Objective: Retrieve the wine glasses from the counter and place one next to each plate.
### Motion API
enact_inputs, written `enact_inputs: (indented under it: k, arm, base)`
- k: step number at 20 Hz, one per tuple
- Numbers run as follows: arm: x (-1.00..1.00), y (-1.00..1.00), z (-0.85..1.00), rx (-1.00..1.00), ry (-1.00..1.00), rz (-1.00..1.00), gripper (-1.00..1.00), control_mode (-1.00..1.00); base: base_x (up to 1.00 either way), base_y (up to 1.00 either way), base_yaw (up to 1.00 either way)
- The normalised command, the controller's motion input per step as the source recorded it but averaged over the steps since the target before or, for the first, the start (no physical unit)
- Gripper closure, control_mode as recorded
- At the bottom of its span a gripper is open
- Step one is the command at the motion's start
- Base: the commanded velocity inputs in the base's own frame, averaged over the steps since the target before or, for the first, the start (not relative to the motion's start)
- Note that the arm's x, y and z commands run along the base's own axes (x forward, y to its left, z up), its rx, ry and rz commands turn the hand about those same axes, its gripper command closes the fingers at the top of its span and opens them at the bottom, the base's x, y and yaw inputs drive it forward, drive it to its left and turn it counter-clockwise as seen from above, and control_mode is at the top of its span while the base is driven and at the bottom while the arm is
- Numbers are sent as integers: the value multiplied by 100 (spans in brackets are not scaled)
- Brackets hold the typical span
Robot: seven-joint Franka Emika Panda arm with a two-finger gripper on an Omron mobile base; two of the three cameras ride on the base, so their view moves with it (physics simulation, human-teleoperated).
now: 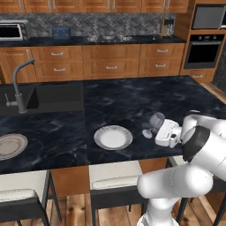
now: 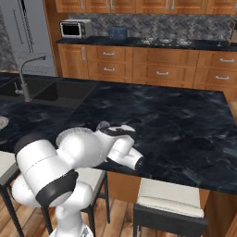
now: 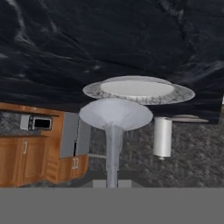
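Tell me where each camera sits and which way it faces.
Left base view: behind the arm on its left, looking forward and down over the counter; the arm rises at lower right, its hand shut on a tilted glass beside a plate.
Right base view: behind on the right, facing the same counter; the arm rises at lower left.
Hand view: on the hand, rolled over, looking along the glass stem at the plate.
Shared: the counter in all three views; the sink in both base views.
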Motion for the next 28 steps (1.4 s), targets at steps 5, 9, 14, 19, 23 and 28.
enact_inputs:
  k: [5,9,14,19,23,28]
  arm:
    - [14,0,-21,-2,0,0,100,-100]
    - [16,0,-16,-3,0,0,100,-100]
    - [17,0,-20,-2,0,0,100,-100]
    - [14,0,-22,-2,0,0,100,-100]
    - [15,0,-21,-3,0,0,100,-100]
    - [12,0,-6,-4,3,0,100,-100]
  base:
    - [0,0,0]
    - [0,0,0]
    - [0,0,0]
    - [0,0,0]
    - [0,0,0]
    - [0,0,0]
